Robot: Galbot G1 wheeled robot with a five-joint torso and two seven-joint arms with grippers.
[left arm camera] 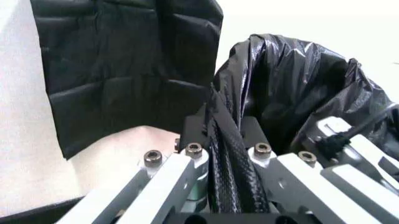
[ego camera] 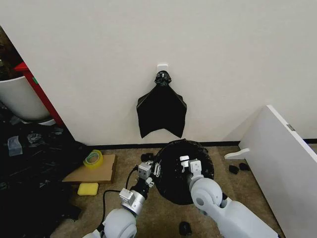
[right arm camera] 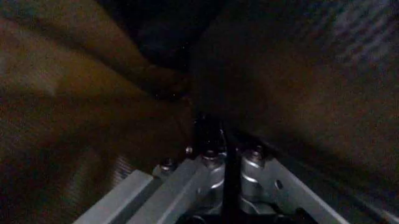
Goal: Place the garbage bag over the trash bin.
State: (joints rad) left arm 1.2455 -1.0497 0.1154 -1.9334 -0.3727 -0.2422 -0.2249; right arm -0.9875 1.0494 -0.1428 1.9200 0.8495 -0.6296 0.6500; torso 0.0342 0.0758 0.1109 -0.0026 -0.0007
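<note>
Below your head camera, on the floor by the wall: the thin glossy black plastic garbage bag [ego camera: 174,171] sits as a round open mouth, and your two arms meet at it.
Bin: you cannot make out the trash bin's cream plastic anywhere; black film covers the whole round shape.
Bag contents: dark inside, nothing you can tell apart.
Left gripper [left arm camera: 225,140]: at the bag's left edge, reaching in from the lower left; its fingers [left arm camera: 194,133] are clenched on a gathered fold of the bag's rim.
Right gripper [ego camera: 188,164]: down inside the bag's mouth, arm angled in from the lower right; its wrist view is dark, but its fingers are shut.
Wall behind: a flat triangular bunch of black bags [ego camera: 161,111] hangs from a white hook [ego camera: 162,66].
</note>
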